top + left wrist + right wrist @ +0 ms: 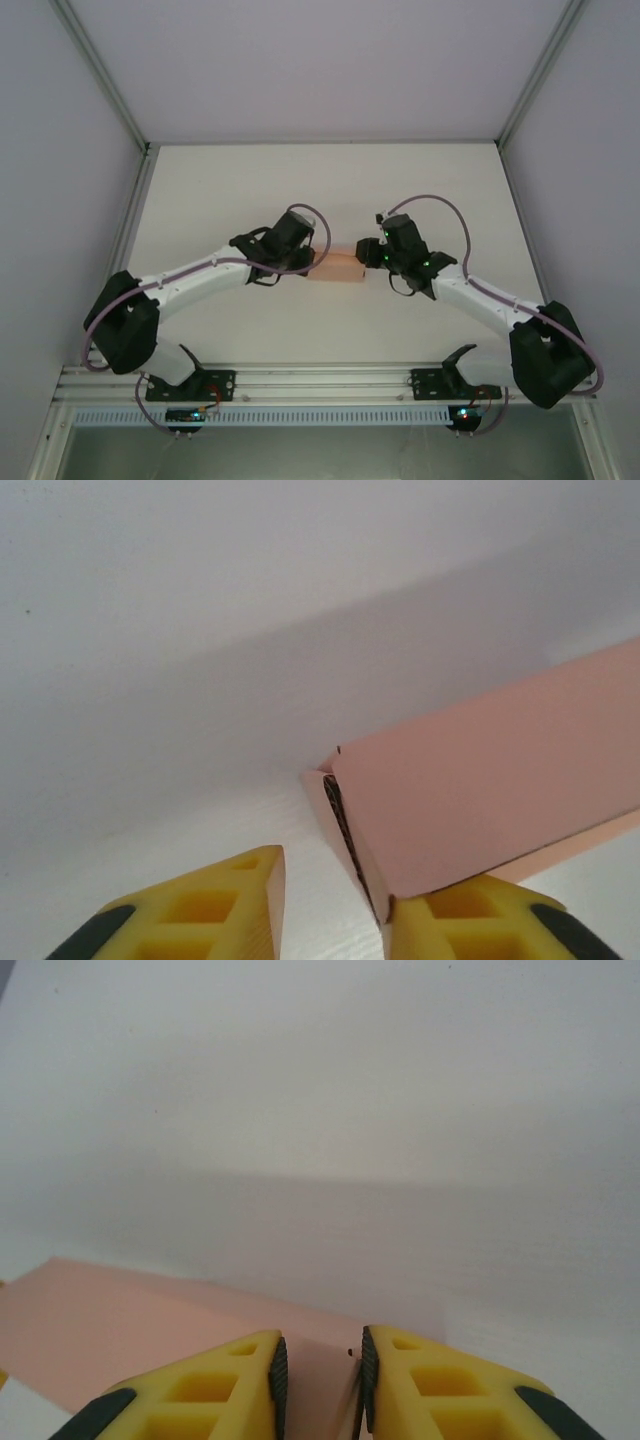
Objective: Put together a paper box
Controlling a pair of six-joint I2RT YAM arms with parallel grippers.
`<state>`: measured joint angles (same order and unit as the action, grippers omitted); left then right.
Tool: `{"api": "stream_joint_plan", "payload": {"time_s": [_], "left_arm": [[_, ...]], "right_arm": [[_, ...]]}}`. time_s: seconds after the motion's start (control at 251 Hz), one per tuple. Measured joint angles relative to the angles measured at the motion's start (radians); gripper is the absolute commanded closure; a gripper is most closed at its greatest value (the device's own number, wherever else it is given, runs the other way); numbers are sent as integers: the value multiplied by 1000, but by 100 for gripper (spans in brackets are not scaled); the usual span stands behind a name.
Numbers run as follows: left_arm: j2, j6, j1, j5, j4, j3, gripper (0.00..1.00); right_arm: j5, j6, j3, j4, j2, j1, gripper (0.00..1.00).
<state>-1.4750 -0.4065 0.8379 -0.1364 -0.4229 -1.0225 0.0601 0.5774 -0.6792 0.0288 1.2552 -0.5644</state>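
At centre, 2 bent arms flank paper box point(338, 268).

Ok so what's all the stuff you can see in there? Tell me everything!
paper box: one, salmon pink, middle of the table, between the two grippers.
table: one, white, under everything.
walls: three, pale grey, left, back and right of the table.
metal rail: one, silver, along the near edge.
cables: two, purple, looping along the arms.
arms: two, white and black, reaching in from each side.
left gripper: one, yellow fingers apart, at the box's end.
right gripper: one, yellow fingers, narrow gap showing pink card.
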Motion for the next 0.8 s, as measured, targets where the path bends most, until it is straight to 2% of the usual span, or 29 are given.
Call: {"api": "stream_joint_plan", "payload": {"time_s": [0.04, 0.18, 0.291, 0.327, 0.371, 0.551, 0.722, 0.798], "left_arm": [[9, 20, 0, 18, -29, -3, 56], [35, 88, 0, 73, -124, -28, 35], [59, 114, -5, 101, -169, -45, 26], [64, 114, -8, 111, -178, -49, 17], [68, 103, -14, 127, -180, -50, 0], [73, 35, -103, 215, -166, -51, 0], [63, -39, -197, 300, -59, -42, 0], [39, -66, -213, 351, 1, -17, 7]], "right_arm": [[0, 11, 9, -17, -2, 0, 73], [-11, 36, 36, -56, -13, -6, 76], [-23, 46, 59, -83, -25, -16, 77], [-31, 48, 66, -92, -27, -20, 77], [-42, 48, 74, -105, -31, -26, 77], [-79, 29, 108, -156, -40, -43, 77], [-102, -40, 157, -243, -47, -57, 79], [-109, -76, 173, -280, -45, -61, 80]]}}
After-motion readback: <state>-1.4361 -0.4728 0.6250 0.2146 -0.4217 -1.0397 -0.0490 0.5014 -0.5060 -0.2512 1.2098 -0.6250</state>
